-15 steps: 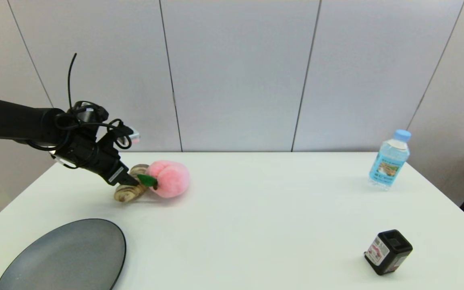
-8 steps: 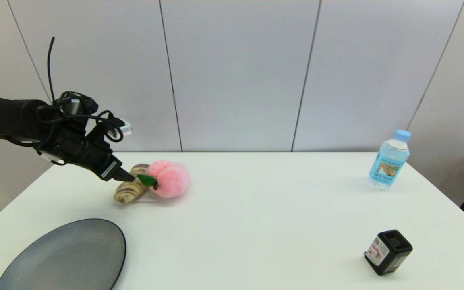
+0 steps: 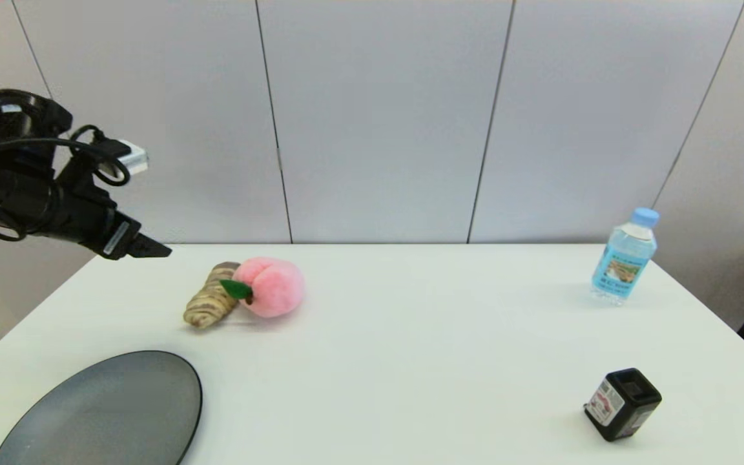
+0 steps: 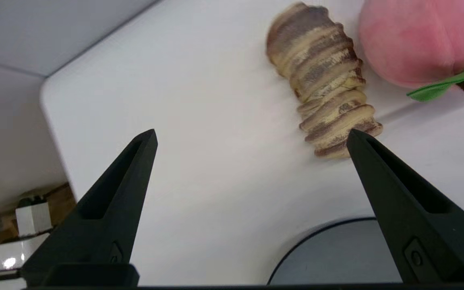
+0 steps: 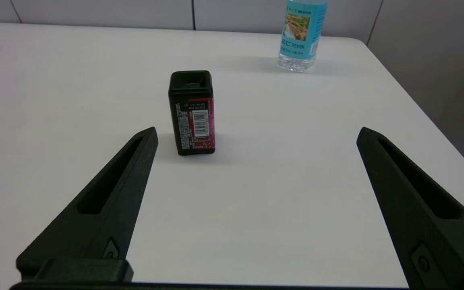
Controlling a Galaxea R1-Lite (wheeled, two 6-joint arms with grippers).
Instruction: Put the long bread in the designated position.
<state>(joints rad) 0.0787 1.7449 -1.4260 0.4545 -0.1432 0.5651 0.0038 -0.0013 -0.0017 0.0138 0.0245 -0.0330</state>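
Head view: left gripper was down at the long bread a second ago, tips at the loaf. It has since pulled up and back toward the left edge and now hangs above the counter, well apart from the loaf. Loaf hasn't shifted: it lies flat on the counter, touching the pink plush peach, beyond the grey plate. Water bottle and black box sit far right, untouched.

Left wrist view: jaws wide, nothing between them. Bread lies ahead on the bare counter with the peach against it and the plate's rim nearer the camera.

Right wrist view: right gripper parked over the counter's right side, jaws wide and empty, black box and bottle in front.

Read: release plus retreat, so the bread looks placed and the task is likely done or nearly so. The spot is unmarked, so I can't confirm it.
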